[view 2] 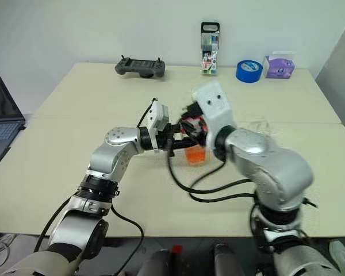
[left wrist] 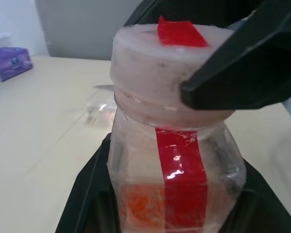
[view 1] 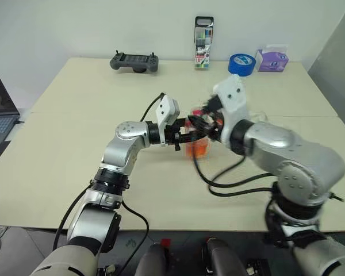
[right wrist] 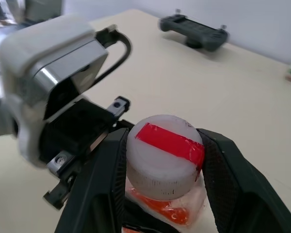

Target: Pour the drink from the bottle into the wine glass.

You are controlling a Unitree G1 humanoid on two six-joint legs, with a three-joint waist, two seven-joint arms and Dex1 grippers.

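Orange drink (view 1: 198, 150) sits low in the small clear plastic bottle (left wrist: 177, 182), which hangs above the middle of the counter (view 1: 75, 115), between my two arms. My left end effector (view 1: 183, 137) is clamped tight on the bottle's body from the side. My right end effector (right wrist: 165, 160) straddles the red-and-white cap (right wrist: 164, 156), its fingers (right wrist: 104, 174) right against the cap's sides; I cannot tell if they truly grip it yet.

The cap is on, so I judge unscrewing is the step in hand. The wine glass (left wrist: 101, 108) stands on the counter behind the bottle, faint and clear.

Risks: if the right fingers bite off-centre, the cap may slip or cross-thread. A hard twist could spin the bottle in the left grip, squeezing soft plastic and spilling drink. Swinging either arm afterwards could knock over that hard-to-see glass.
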